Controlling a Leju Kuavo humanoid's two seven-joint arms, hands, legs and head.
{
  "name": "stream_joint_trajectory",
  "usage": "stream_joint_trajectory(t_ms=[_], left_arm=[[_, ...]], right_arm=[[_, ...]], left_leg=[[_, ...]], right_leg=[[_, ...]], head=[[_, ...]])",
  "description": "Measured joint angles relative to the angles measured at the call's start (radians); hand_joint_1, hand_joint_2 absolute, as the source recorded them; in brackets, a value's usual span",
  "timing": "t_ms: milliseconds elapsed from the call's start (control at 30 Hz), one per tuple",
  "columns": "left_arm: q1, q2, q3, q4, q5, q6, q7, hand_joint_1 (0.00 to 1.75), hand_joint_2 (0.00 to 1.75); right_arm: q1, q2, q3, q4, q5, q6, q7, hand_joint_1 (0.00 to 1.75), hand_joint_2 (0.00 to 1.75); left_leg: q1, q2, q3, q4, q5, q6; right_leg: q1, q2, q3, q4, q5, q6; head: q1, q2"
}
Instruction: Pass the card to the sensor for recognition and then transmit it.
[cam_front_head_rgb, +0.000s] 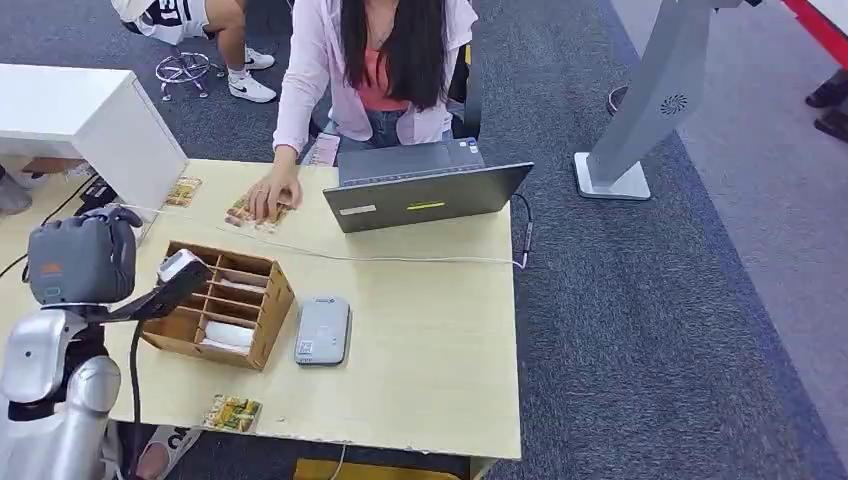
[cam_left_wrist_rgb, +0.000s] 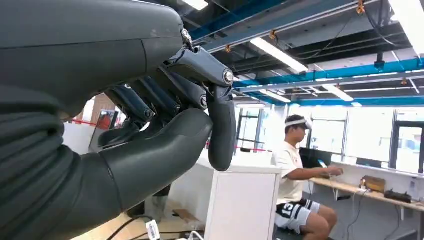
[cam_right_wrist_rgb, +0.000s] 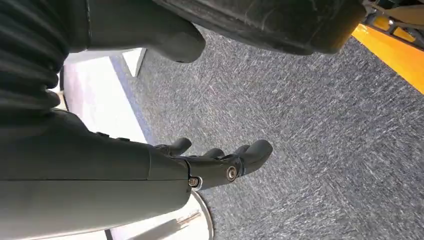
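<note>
A card (cam_front_head_rgb: 233, 413) lies at the table's (cam_front_head_rgb: 430, 380) near edge, just below the left hand (cam_front_head_rgb: 150, 296), whose curled fingers hold nothing. Beside that hand stands a wooden organizer (cam_front_head_rgb: 225, 302), then the grey sensor (cam_front_head_rgb: 323, 330). A person's hand (cam_front_head_rgb: 272, 195) covers cards beyond. The right hand (cam_right_wrist_rgb: 220, 162) hangs empty, fingers apart, over carpet (cam_right_wrist_rgb: 310, 125).

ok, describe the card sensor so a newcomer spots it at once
On the wooden table, look in front of the open laptop, toward the robot's edge. The sensor lies flat right beside the divided wooden box. It is the lone grey rounded slab, unlike the colourful cards nearby.
</note>
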Motion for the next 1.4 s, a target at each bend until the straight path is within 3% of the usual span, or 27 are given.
stream_joint_trajectory(t_ms=[67, 100, 133, 267, 600, 1400], left_arm=[[-0.003, 0.002, -0.001, 0.0, 0.0, 0.0, 0.0, 1.75, 1.75], [-0.007, 0.002, -0.002, 0.0, 0.0, -0.003, 0.0, 0.26, 1.75], [-0.012, 0.003, -0.003, 0.0, 0.003, -0.006, 0.002, 0.0, 1.75], [0.002, -0.003, -0.028, 0.0, 0.017, -0.027, -0.003, 0.0, 1.75], [0.138, -0.035, -0.14, -0.037, -0.027, -0.008, 0.019, 0.0, 1.75], [0.222, -0.036, -0.185, -0.141, -0.049, -0.002, 0.032, 0.0, 1.75]], right_arm=[[0.0, 0.0, 0.0, 0.0, 0.0, 0.001, 0.0, 0.0, 1.75], [0.0, 0.0, 0.0, 0.0, 0.0, 0.001, -0.001, 0.0, 1.75], [0.0, 0.0, 0.0, 0.0, 0.0, 0.001, -0.001, 0.0, 1.75], [0.0, 0.0, 0.0, 0.0, -0.003, -0.001, -0.001, 0.0, 1.75], [0.0, 0.0, -0.007, 0.0, -0.006, -0.004, 0.0, 0.0, 1.75], [0.0, 0.0, -0.016, 0.0, -0.006, -0.016, 0.0, 0.0, 1.75]], left_leg=[[0.0, 0.0, 0.0, 0.0, 0.0, 0.0], [0.0, 0.0, 0.0, 0.0, 0.0, 0.0], [0.0, 0.0, 0.0, 0.0, 0.0, 0.0], [0.0, 0.0, 0.0, 0.0, 0.0, 0.0], [0.0, 0.0, 0.0, 0.0, -0.001, 0.0], [0.0, 0.0, 0.0, 0.0, -0.001, 0.0]], right_leg=[[0.0, 0.0, 0.0, 0.0, 0.0, 0.0], [0.0, 0.0, 0.0, 0.0, 0.0, 0.0], [0.0, 0.0, 0.0, 0.0, 0.0, 0.0], [0.0, 0.0, 0.0, 0.0, 0.0, 0.0], [0.0, 0.0, 0.0, -0.001, 0.0, 0.0], [0.0, 0.0, 0.0, -0.001, 0.0, 0.0]], head=[[0.0, 0.0], [0.0, 0.0], [0.0, 0.0], [0.0, 0.0], [0.0, 0.0], [0.0, 0.0]])
